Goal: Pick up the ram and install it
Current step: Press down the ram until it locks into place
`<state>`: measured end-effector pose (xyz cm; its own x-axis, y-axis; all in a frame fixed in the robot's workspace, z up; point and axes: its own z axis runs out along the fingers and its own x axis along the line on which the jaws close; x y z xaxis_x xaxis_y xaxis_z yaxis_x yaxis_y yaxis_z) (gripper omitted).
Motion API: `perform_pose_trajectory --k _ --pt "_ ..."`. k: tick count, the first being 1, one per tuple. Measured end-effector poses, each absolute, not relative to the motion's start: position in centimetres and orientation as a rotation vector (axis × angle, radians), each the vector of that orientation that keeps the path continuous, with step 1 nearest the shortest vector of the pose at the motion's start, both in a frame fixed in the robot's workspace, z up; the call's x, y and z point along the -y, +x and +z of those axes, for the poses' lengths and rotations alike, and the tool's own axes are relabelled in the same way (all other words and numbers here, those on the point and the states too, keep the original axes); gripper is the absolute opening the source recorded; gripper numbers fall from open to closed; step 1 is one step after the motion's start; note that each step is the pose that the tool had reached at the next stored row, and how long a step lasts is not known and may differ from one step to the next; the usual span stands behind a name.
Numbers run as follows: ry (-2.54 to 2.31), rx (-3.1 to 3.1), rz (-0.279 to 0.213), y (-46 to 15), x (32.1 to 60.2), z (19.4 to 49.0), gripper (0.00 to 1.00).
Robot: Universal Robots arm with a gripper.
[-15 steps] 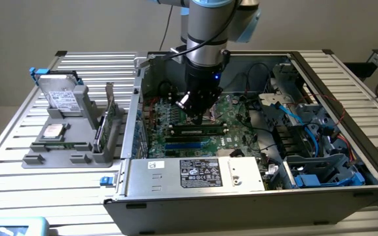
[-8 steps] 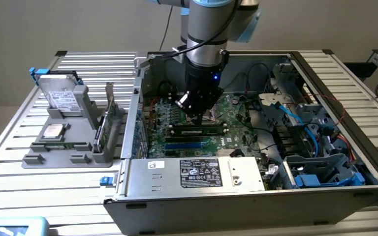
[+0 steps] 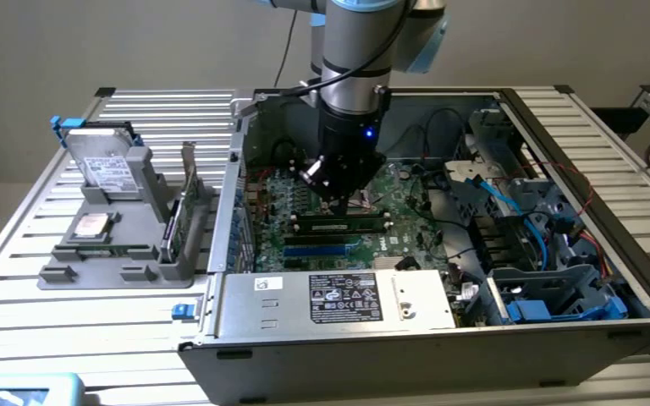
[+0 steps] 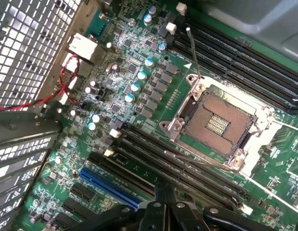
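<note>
**Gripper sitting narrow above the ram**

Fingers are showing pinched together, with nothing visible between them. The ram is lying along a motherboard slot at the gripper's 6 o'clock in the exterior view; contact unclear. It's reading as a thin green stick with black chips. I'm judging it light, stiff and fragile: pinch the flat faces mid-length, gently.

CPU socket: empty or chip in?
Empty. The CPU socket shows its bare contact grid inside the metal frame, with no chip seated, on the motherboard.
</note>
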<state>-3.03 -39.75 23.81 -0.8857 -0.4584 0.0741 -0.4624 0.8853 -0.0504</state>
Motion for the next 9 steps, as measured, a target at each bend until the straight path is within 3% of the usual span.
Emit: perform_pose_trajectory --k 9 --pt "0.59 3.027 0.105 -3.04 39.75 23.8 0.11"
